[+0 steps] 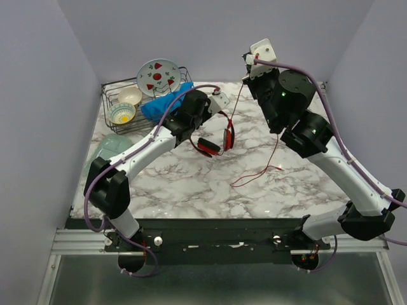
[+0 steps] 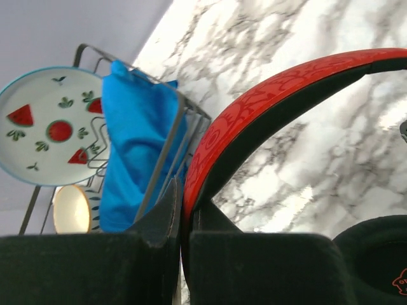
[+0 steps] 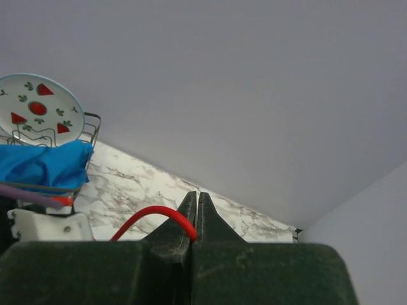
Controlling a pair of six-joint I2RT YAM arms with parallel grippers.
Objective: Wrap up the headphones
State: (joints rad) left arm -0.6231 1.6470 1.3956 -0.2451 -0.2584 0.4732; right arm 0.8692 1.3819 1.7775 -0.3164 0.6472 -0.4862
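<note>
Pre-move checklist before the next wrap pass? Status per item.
1. Hold of left gripper on headphones: ok, shut on the band.
2. Hold of right gripper on cable: ok, pinched between closed fingers.
3. Cable run from right gripper down to headphones free of snags: ok in the top view.
4. Slack taken up: not ok, a loose tail lies on the table.
5. Headphones apart from the rack: ok.
6. Where the plug end lies: cannot tell.
</note>
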